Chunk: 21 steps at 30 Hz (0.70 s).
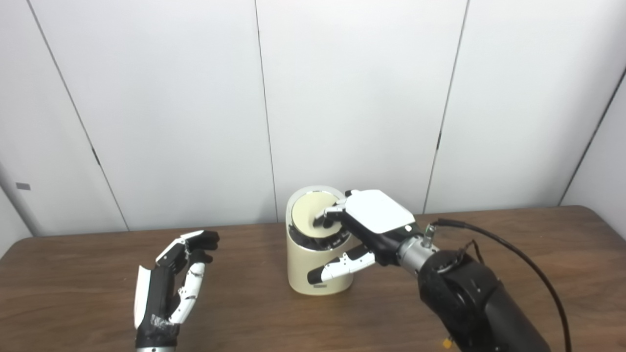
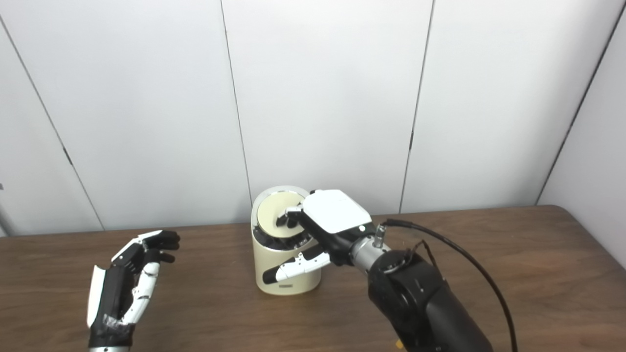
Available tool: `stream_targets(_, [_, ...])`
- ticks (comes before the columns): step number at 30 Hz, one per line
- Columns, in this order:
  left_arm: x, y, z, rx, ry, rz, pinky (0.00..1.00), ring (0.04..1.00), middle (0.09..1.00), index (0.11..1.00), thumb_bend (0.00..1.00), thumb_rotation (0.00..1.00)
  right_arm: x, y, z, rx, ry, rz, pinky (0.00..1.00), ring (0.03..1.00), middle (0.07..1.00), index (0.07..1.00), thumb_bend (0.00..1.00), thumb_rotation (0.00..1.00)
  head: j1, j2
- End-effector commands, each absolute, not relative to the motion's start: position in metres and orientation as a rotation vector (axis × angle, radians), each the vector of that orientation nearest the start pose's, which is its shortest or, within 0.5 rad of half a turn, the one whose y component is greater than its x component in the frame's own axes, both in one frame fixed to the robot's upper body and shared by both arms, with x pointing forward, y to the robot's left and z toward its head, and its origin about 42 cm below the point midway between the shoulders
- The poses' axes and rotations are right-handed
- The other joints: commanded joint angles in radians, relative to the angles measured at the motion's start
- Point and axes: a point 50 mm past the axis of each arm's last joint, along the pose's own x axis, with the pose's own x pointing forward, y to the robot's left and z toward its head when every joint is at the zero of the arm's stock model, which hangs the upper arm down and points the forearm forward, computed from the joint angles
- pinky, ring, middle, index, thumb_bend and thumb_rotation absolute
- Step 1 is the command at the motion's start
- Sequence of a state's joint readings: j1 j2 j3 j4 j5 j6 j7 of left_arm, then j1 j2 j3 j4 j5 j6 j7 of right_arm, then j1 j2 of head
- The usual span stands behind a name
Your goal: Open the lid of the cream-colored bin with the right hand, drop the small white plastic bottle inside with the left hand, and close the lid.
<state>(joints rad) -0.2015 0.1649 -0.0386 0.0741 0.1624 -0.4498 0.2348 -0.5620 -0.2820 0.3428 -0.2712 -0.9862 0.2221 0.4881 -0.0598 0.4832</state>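
A dark wood-grain surface (image 1: 513, 254) runs the full width of the view, with a rounded far corner on the right. Behind it rises a wall (image 1: 352, 98) of pale grey-white panels divided by thin dark seams.

The cream-colored bin (image 1: 313, 254) stands upright near the middle of the surface, toward its far edge. Its lid (image 1: 310, 215) is shut, with a shiny dark rim around its front edge. The right hand (image 1: 364, 225) reaches over the bin from the right, palm down, its fingers (image 1: 328, 214) curled onto the lid and its thumb (image 1: 337, 268) stretched across the front of the bin's wall. A black cable (image 1: 513, 254) loops back from its wrist.

The left hand (image 1: 173, 278) is well to the left of the bin, upright on edge above the surface, fingers close together and a little curled, holding nothing. The small white bottle shows in neither view.
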Motion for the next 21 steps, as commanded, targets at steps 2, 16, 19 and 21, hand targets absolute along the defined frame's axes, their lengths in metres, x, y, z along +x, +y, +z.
stream_targets(2, [0.3418, 0.2430, 0.1857, 0.252, -0.675, 0.099, 0.55, 0.649, 0.673, 0.667, 0.33, 0.72, 0.3827, -0.1540, 0.3223, -1.317, -0.540, 0.221, 0.99, 0.964, 0.949, 0.927, 0.89, 0.84, -0.001, 0.001])
stream_targets(16, [0.3423, 0.2401, 0.1853, 0.246, -0.673, 0.095, 0.55, 0.649, 0.671, 0.666, 0.32, 0.71, 0.3838, -0.1565, 0.3221, -1.312, -0.554, 0.205, 0.99, 0.975, 0.951, 0.928, 0.87, 0.84, 0.000, -0.003])
stream_targets(19, [0.3425, 0.2396, 0.1848, 0.249, -0.673, 0.098, 0.55, 0.649, 0.671, 0.665, 0.33, 0.71, 0.3832, -0.1569, 0.3217, -1.314, -0.558, 0.198, 0.98, 0.972, 0.946, 0.924, 0.88, 0.84, 0.001, -0.005])
stream_targets(21, [0.3423, 0.2388, 0.1848, 0.247, -0.673, 0.098, 0.55, 0.647, 0.670, 0.665, 0.33, 0.71, 0.3815, -0.1585, 0.3201, -1.298, -0.567, 0.185, 0.98, 0.973, 0.948, 0.923, 0.88, 0.83, 0.005, -0.007])
